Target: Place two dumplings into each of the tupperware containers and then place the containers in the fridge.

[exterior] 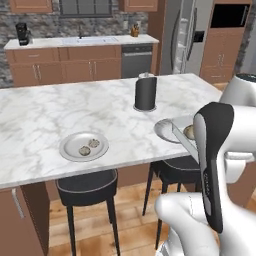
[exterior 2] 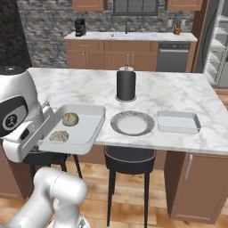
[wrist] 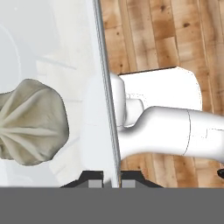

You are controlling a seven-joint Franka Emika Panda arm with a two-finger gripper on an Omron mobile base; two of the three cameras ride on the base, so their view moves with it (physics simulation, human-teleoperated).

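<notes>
My gripper (wrist: 108, 183) is shut on the thin rim of a tupperware container (exterior 2: 84, 116), with one finger on each side of the wall. The tray hangs tilted past the island's front edge, above a stool. Two dumplings (exterior 2: 70, 119) (exterior 2: 59, 136) lie in it, and one dumpling (wrist: 30, 122) looms large in the hand view. A second tupperware container (exterior 2: 178, 121) rests empty on the island to the right. Two more dumplings (exterior: 84, 150) (exterior: 93, 143) sit on a round grey plate (exterior: 70, 150) at the island's left. The fridge (exterior 2: 218, 44) stands open at the far right, white shelves showing.
An empty round plate (exterior 2: 132, 123) sits between the two containers. A black paper-towel holder (exterior 2: 126, 83) stands mid-island. Black stools (exterior 2: 129, 156) are tucked under the island's front edge. The back counter carries a sink and a coffee maker (exterior 2: 80, 26).
</notes>
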